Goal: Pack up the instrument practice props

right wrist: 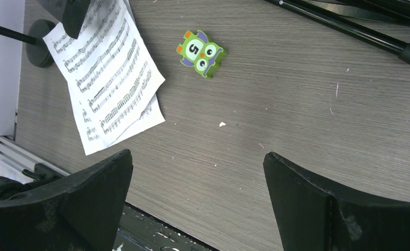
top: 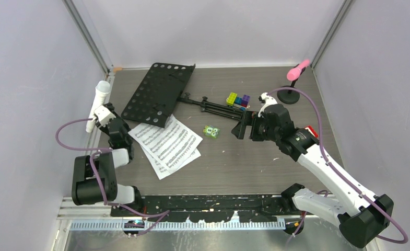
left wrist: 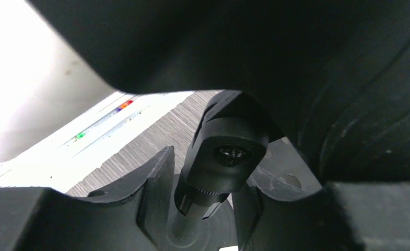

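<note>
Pickup: black round-based mic mount (left wrist: 226, 157) with white microphone (top: 101, 97), just left of the black perforated music desk (top: 158, 91)
Left gripper (left wrist: 200, 219) straddles the mount's stem; can't tell whether it grips. Likely base-heavy and stiff, mic loose in the clip: hold the stem low, keep it upright. Base cut off, mic partly in wrist view. Right gripper (right wrist: 196, 178) gapes wide, empty, right of the desk.

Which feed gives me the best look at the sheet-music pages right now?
Top external. The sheet-music pages lie whole there, overlapping in a loose fan on the table. Right wrist shows them closer, staves legible, but the frame's upper left edge cuts them off. Left wrist shows none of them.
</note>
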